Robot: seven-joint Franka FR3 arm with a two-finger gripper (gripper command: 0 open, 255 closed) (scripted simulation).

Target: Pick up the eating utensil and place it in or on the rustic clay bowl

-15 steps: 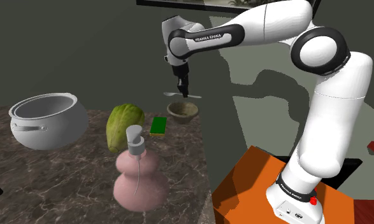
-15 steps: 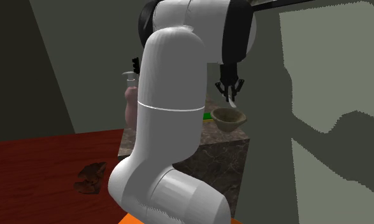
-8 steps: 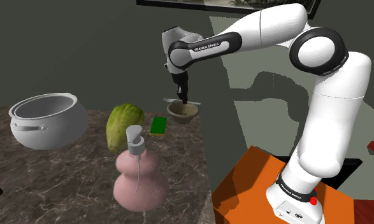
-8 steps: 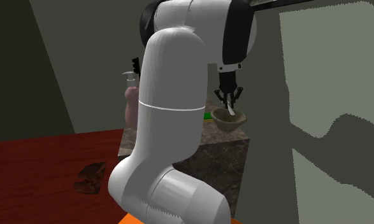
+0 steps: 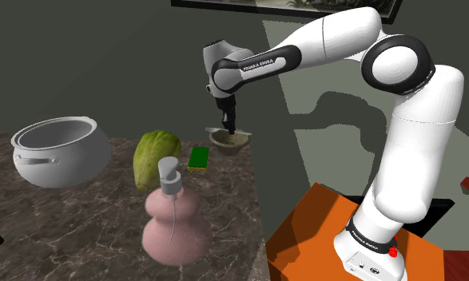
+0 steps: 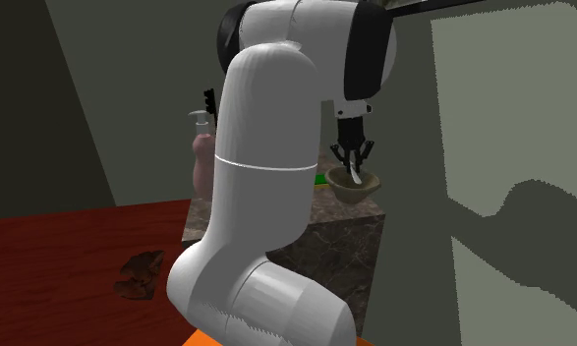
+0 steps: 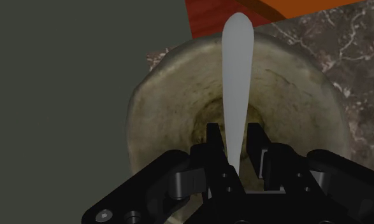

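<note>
Arm (image 5: 416,152), as you see it: glossy white shell, rounded tubular links, dark grey joints (image 5: 400,65) between them. Your forearm section carries a black band (image 5: 260,62) with white lettering, FRANKA EMIKA. Base (image 5: 360,257): white, black collar ring above, a red button (image 5: 393,252) on its face. Your gripper (image 7: 234,130): all black, two blocky fingers (image 7: 214,137), small round screw recesses on the body.
</note>
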